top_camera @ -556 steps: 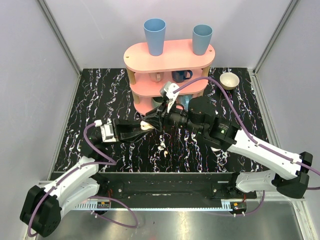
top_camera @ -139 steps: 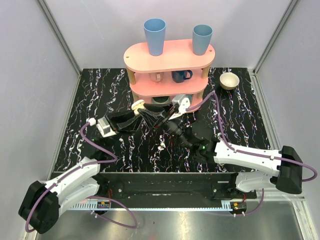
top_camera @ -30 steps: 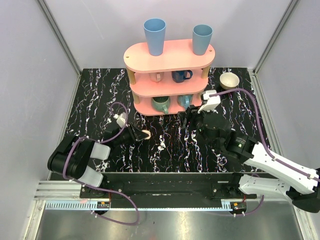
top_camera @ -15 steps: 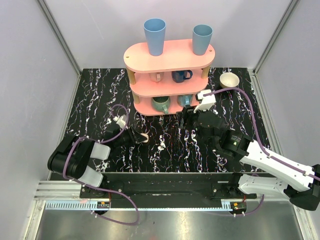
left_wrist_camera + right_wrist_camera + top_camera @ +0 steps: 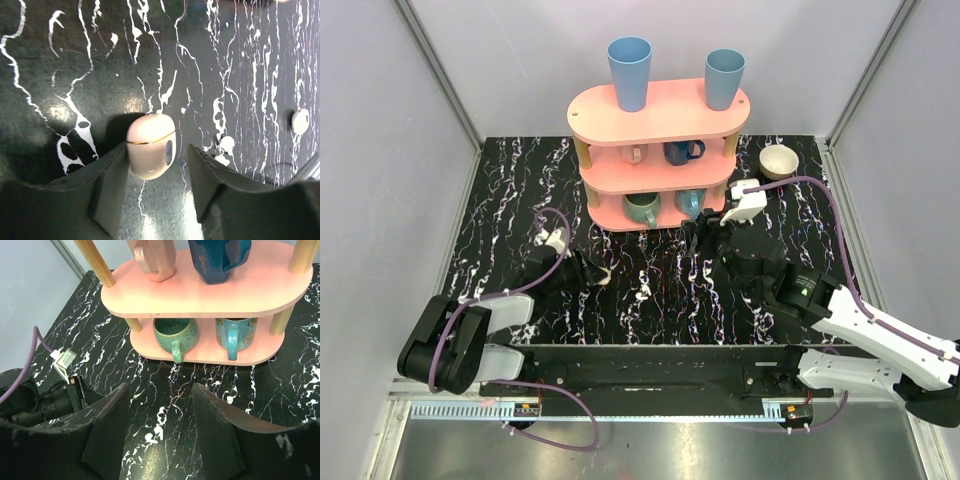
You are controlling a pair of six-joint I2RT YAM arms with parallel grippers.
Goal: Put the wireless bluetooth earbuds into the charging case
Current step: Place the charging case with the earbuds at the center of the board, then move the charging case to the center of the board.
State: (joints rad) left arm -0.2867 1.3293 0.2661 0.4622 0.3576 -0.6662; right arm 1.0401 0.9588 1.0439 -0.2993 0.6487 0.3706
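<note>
The charging case [image 5: 150, 145] is a small beige rounded box with a gold seam. It is closed and lies on the black marbled table. My left gripper [image 5: 157, 150] is open around it, the left finger close against it and the right finger apart. In the top view the case [image 5: 604, 275] lies just right of the left gripper [image 5: 586, 272]. The earbuds [image 5: 154, 436], two tiny white pieces with stems, lie together on the table between and below my right gripper's fingers. My right gripper [image 5: 160, 390] is open and empty, above the table in front of the shelf [image 5: 698, 232].
A pink three-level shelf [image 5: 660, 112] stands at the back with mugs on its lower levels and two blue cups [image 5: 629, 72] on top. A beige bowl [image 5: 779, 160] sits at the back right. Grey walls enclose the table on three sides.
My left arm has drawn back towards its base, and the case has shifted slightly left and nearer with it. My right gripper has moved a little.
</note>
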